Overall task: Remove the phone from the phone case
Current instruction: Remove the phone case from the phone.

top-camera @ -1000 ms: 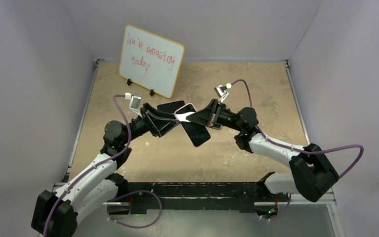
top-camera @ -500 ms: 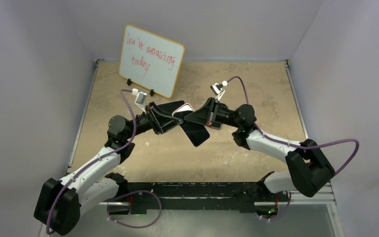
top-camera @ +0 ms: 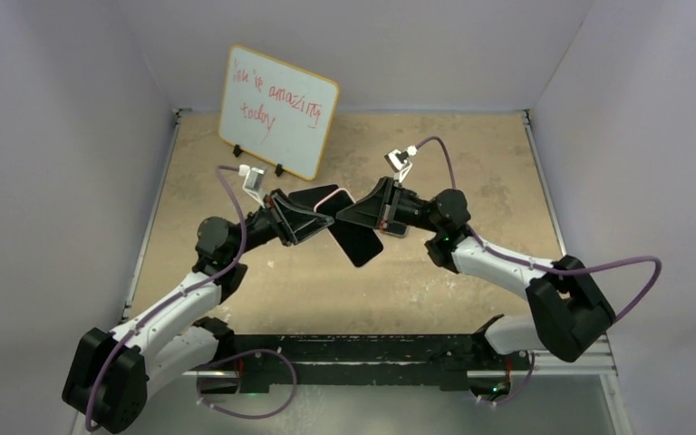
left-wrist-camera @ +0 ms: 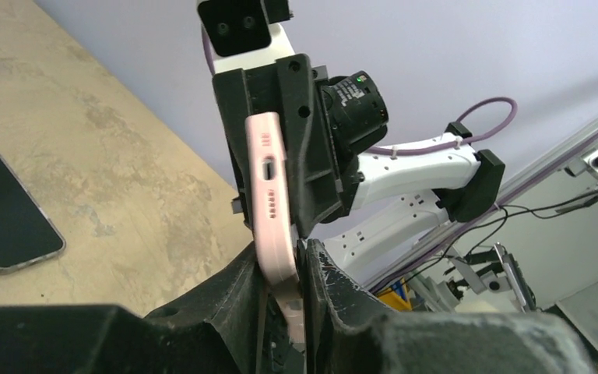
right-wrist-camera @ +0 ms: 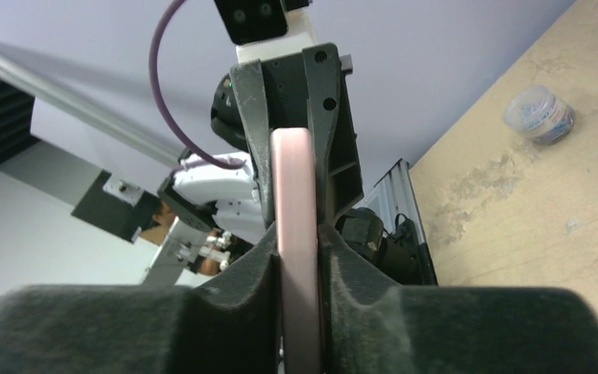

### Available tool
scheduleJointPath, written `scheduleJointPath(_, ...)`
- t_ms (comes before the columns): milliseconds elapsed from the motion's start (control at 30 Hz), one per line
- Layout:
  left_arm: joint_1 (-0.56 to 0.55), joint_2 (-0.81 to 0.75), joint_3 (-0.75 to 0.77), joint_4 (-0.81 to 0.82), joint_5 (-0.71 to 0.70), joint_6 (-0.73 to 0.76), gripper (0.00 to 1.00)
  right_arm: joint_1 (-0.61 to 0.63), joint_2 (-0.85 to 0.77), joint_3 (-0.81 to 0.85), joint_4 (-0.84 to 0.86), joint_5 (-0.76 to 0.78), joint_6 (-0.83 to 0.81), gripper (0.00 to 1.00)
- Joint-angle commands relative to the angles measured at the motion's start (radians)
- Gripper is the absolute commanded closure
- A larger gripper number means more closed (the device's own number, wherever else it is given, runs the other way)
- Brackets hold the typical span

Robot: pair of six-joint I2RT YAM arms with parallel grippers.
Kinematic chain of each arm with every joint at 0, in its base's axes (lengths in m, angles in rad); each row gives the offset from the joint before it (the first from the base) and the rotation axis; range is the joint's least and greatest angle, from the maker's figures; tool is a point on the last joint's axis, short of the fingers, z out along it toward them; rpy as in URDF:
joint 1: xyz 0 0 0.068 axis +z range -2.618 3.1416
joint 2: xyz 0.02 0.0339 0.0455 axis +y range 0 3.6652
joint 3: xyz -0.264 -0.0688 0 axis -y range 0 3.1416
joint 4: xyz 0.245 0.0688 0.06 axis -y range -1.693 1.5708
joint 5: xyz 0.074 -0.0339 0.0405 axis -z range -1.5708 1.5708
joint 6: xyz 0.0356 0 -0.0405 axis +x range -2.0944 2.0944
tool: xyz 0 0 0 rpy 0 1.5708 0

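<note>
A pink phone case [top-camera: 343,195] hangs above the middle of the table, gripped from both sides. The top view shows a dark phone face [top-camera: 313,196] inside its pink rim. My left gripper [top-camera: 319,219] is shut on one corner. In the left wrist view the case [left-wrist-camera: 269,195] stands edge-on, its port holes showing, pinched between my left gripper's [left-wrist-camera: 284,257] fingers. My right gripper [top-camera: 349,210] is shut on the opposite long side. In the right wrist view the pink edge [right-wrist-camera: 296,195] fills the gap between my right gripper's [right-wrist-camera: 300,234] pads.
A second dark phone [top-camera: 361,245] in a clear case lies flat on the table under the grippers, and this phone [left-wrist-camera: 8,210] also shows in the left wrist view. A whiteboard [top-camera: 276,111] stands at the back left. A small round container [right-wrist-camera: 539,114] sits on the table.
My left gripper has closed on the pink case. The right gripper has shifted slightly left with the case in it.
</note>
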Motion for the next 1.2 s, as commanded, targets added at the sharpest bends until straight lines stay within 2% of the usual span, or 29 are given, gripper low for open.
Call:
scheduleJointPath(0,-0.001,-0.074,-0.043,-0.007,-0.163,-0.042,1.0,0.01,-0.137,0.018,-0.139,0.104,-0.116,0.7)
scheduleJointPath(67,-0.001,-0.106,-0.065,-0.019,-0.215,-0.061,1.0,0.01,-0.208,0.011,-0.259,0.186,-0.203,0.6)
scheduleJointPath(133,-0.001,-0.125,-0.087,-0.016,-0.262,-0.098,1.0,0.01,-0.264,-0.023,-0.297,0.243,-0.232,0.51)
scheduleJointPath(233,-0.001,-0.141,-0.132,0.033,-0.334,-0.177,1.0,0.01,-0.322,-0.061,-0.33,0.298,-0.248,0.44)
scheduleJointPath(400,-0.001,-0.125,-0.21,0.166,-0.414,-0.317,1.0,0.011,-0.358,-0.142,-0.286,0.32,-0.221,0.42)
scheduleJointPath(533,-0.001,-0.115,-0.235,0.217,-0.434,-0.375,1.0,0.01,-0.403,-0.188,-0.327,0.358,-0.251,0.42)
scheduleJointPath(733,-0.001,-0.162,-0.213,0.169,-0.449,-0.362,1.0,0.01,-0.511,-0.221,-0.497,0.444,-0.334,0.42)
scheduleJointPath(833,-0.001,-0.182,-0.204,0.14,-0.457,-0.356,1.0,0.008,-0.548,-0.253,-0.519,0.47,-0.332,0.44)
scheduleJointPath(967,-0.001,-0.188,-0.205,0.144,-0.468,-0.372,1.0,0.009,-0.526,-0.271,-0.464,0.43,-0.3,0.46)
scheduleJointPath(1167,-0.001,-0.182,-0.197,0.164,-0.467,-0.388,1.0,0.012,-0.41,-0.284,-0.225,0.336,-0.205,0.48)
